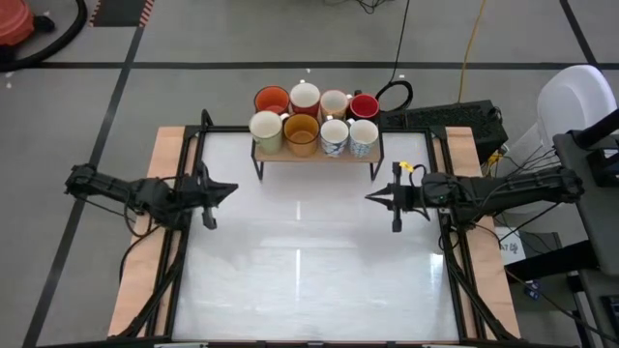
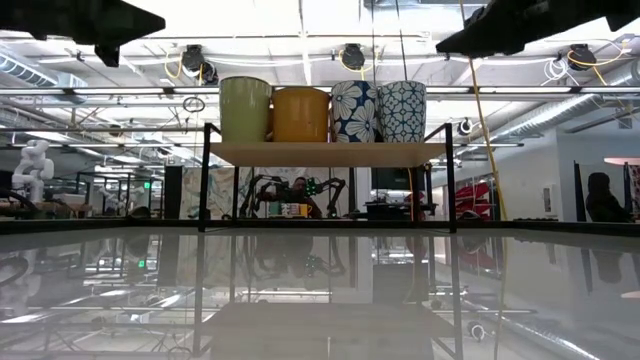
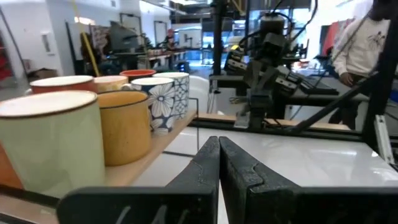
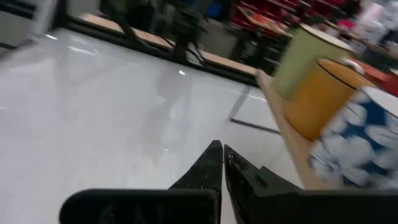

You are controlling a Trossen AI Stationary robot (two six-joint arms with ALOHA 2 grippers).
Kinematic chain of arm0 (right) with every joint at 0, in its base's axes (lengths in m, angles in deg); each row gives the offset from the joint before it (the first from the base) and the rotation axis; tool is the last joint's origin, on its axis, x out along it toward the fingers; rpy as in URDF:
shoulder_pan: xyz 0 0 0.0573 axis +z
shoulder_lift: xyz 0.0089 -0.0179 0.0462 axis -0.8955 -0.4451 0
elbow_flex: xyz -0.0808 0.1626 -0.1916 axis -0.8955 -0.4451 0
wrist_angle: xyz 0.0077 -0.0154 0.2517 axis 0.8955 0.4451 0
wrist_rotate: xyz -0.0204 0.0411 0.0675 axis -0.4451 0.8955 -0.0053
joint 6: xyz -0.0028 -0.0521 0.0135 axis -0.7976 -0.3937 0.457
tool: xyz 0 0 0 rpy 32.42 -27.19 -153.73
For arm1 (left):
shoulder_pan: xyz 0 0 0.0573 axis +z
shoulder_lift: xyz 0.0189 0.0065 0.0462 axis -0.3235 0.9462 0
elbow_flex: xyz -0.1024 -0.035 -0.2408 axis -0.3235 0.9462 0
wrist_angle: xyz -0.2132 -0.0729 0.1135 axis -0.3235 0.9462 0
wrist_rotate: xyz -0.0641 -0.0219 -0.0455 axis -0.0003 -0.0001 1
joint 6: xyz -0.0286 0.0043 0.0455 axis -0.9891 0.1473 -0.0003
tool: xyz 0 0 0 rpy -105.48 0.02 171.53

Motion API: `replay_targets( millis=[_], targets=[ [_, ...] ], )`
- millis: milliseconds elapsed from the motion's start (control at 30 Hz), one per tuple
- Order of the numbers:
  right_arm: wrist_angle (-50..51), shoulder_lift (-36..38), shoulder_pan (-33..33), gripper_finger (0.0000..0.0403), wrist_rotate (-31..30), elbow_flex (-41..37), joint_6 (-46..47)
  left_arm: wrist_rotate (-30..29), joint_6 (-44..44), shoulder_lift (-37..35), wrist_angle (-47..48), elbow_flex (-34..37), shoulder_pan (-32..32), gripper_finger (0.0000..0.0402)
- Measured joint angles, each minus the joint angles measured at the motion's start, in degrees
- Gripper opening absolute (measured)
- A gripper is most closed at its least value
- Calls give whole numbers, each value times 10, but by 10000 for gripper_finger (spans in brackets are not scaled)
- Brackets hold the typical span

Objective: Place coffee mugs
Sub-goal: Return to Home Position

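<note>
Eight mugs stand in two rows on a small wooden shelf (image 1: 314,155) at the table's far middle. Back row: orange mug (image 1: 272,99), red mug with a white inside (image 1: 305,96), cream mug (image 1: 334,102), red mug (image 1: 364,105). Front row: pale green mug (image 1: 266,130), amber mug (image 1: 302,134) and two blue-patterned mugs (image 1: 334,136) (image 1: 363,138). My left gripper (image 1: 233,189) hovers shut on the near left of the shelf, pointing right. My right gripper (image 1: 368,198) hovers shut on the near right, pointing left. Both are apart from the mugs.
The shelf board (image 2: 325,153) stands on thin black legs (image 2: 204,180) above the glossy white tabletop (image 1: 300,261). Wooden side boards (image 1: 145,251) and black rails (image 1: 455,261) border the table. Free surface lies between the arms and toward the near edge. A person (image 3: 367,43) stands beyond the table.
</note>
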State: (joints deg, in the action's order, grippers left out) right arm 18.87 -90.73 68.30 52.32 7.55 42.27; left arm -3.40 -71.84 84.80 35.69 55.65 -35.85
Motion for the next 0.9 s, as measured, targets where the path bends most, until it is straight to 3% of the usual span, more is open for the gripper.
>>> replay_targets(
  millis=[133, 367, 633, 900],
  targets=[
    [-24, 0, 0, 0, 48, -7, -1, 15, 8, -24, -1, 17, 2, 5],
    [-33, 0, 0, 0, 62, -23, 13, 52, 16, -30, -6, 40, 2, 5],
    [-121, 0, 0, 0, 64, -74, 5, 62, 34, -30, -132, 117, 2, 5],
    [-163, 0, -3, 0, 123, -101, -9, 77, 22, -30, -207, 171, 28, 5]
  ],
)
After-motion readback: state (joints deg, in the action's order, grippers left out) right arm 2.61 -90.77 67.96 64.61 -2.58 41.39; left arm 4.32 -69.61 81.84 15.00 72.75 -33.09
